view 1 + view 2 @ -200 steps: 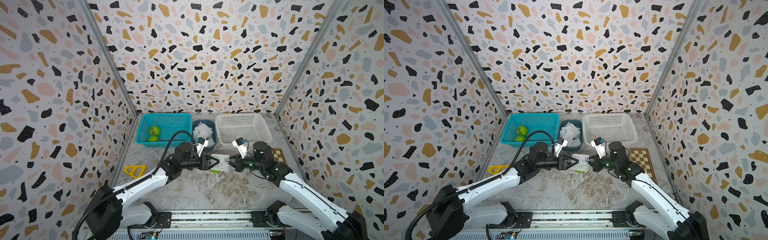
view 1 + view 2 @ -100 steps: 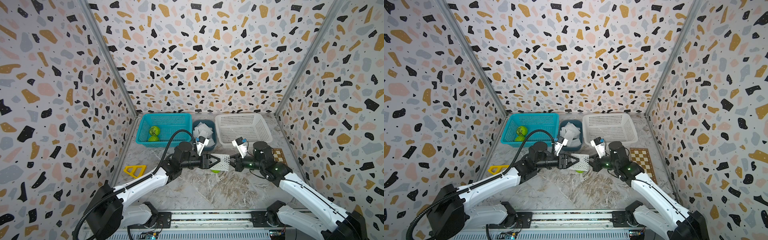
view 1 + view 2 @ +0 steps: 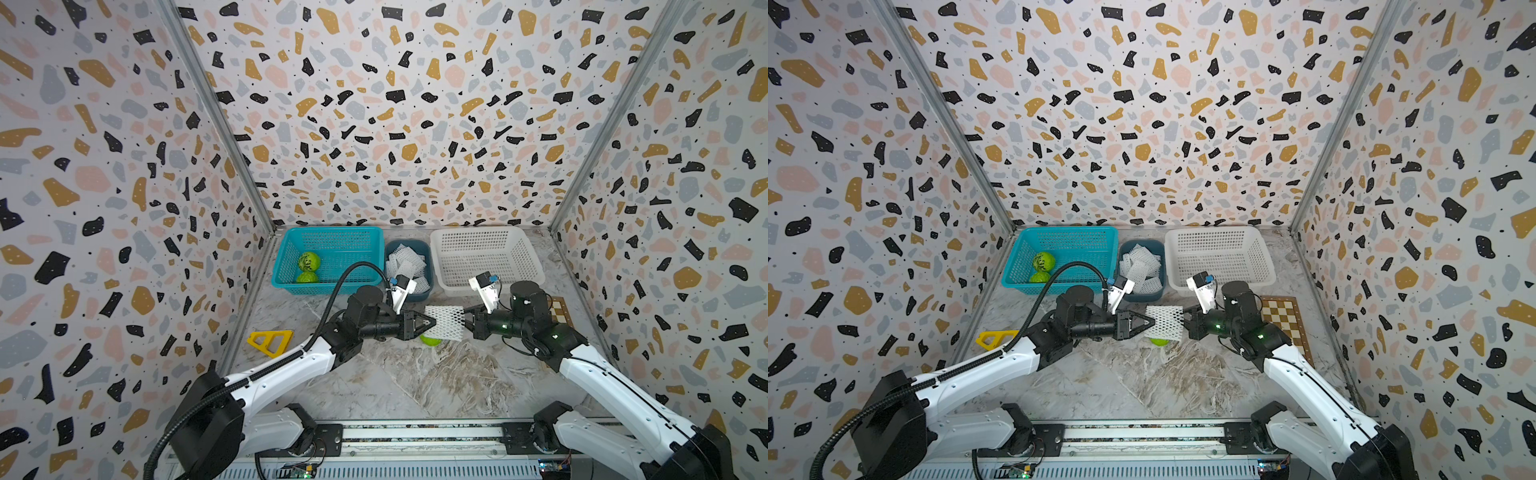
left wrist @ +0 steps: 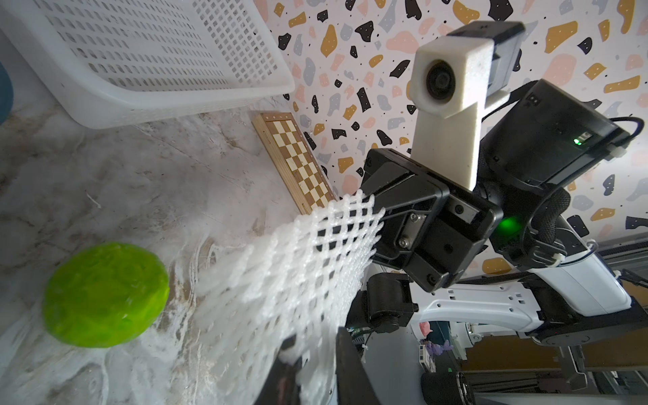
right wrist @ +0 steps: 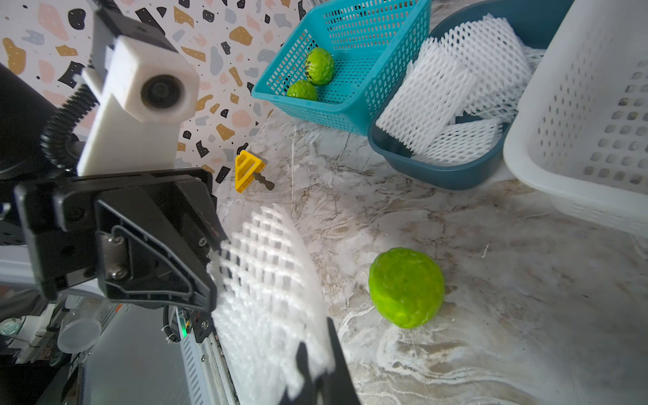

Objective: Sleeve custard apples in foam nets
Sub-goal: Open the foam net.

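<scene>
A white foam net [image 3: 444, 322] [image 3: 1165, 321] hangs stretched between my two grippers, just above the marble table. My left gripper [image 3: 432, 322] [image 4: 315, 347] is shut on the net's left edge. On the opposite edge my right gripper [image 3: 465, 322] [image 5: 319, 347] is shut. One green custard apple [image 3: 431, 340] [image 5: 406, 287] lies on the table under the net, bare and partly hidden by it in both top views. Two more custard apples [image 3: 308, 261] [image 3: 306, 277] sit in the teal basket [image 3: 332, 237].
A dark blue tub [image 3: 409, 293] holding several spare foam nets [image 5: 452, 87] stands between the teal basket and a white perforated basket [image 3: 494, 284] along the back. A yellow triangle [image 3: 270, 341] lies at the left wall, a chessboard [image 3: 1283, 320] at the right.
My left gripper's jaws have stayed shut on the net's left edge. The right gripper has kept its hold, and both arms have barely moved.
</scene>
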`<state>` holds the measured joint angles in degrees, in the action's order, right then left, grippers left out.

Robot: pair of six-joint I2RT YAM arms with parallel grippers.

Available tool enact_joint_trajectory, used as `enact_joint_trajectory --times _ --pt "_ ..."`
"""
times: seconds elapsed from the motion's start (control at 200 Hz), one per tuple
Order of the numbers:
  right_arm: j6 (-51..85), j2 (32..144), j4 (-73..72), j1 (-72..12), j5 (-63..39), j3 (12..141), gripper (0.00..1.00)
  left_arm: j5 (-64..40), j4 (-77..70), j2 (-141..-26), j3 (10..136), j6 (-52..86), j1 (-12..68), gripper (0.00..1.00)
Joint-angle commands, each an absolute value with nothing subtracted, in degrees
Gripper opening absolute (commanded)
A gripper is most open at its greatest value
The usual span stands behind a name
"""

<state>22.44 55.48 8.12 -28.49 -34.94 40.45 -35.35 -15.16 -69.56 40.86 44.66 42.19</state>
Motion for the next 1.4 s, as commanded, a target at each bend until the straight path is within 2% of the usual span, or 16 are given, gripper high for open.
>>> enact_joint_trajectory --times 0.0,0.105,0.35,0.38,0.461,0.516,0.611,0.696,0.856,1.011,1.216,1.392 --pt "22.20 54.25 7.46 -29.24 -35.95 40.65 0.02 -36.16 -18.34 -70.15 40.51 44.88 42.49 0.15" --pt "22.11 54.17 7.50 -29.36 -35.73 40.58 0.02 -35.94 -18.57 -70.72 40.78 45.00 42.53 0.03" --pt "22.57 52.04 7.20 -28.01 -35.65 40.62 0.09 -34.25 -16.95 -70.58 40.69 44.59 42.52 0.00" --pt "22.53 51.90 7.23 -27.85 -35.62 40.48 0.16 -34.26 -17.16 -70.49 40.69 44.65 42.52 0.00" --pt "23.05 51.37 7.34 -27.31 -34.28 39.85 0.43 -34.19 -18.04 -70.03 40.52 45.09 42.54 0.00" --pt "23.64 50.67 7.30 -26.20 -34.02 39.17 0.55 -34.01 -18.21 -69.45 40.61 45.06 42.40 0.00" --pt "25.00 48.48 6.50 -23.83 -33.67 37.80 0.67 -33.40 -17.69 -68.24 40.65 44.82 42.36 0.00" --pt "26.62 45.91 5.30 -22.07 -32.89 36.30 0.72 -33.37 -17.40 -67.31 40.85 44.64 42.28 0.00" --pt "30.84 43.37 2.20 -17.95 -32.26 32.51 0.75 -34.67 -19.78 -65.57 40.52 45.35 42.19 0.00" --pt "35.55 46.11 -4.40 -13.99 -40.38 28.75 0.73 -36.62 -23.17 -64.43 40.70 46.70 42.19 0.00" --pt "39.20 48.86 -13.58 -14.70 -47.52 27.76 0.70 -39.54 -31.19 -64.70 40.08 49.55 42.14 0.00" --pt "40.62 49.32 -19.59 -20.66 -49.46 28.39 0.70 -42.26 -36.23 -67.67 42.25 52.10 42.19 0.00"
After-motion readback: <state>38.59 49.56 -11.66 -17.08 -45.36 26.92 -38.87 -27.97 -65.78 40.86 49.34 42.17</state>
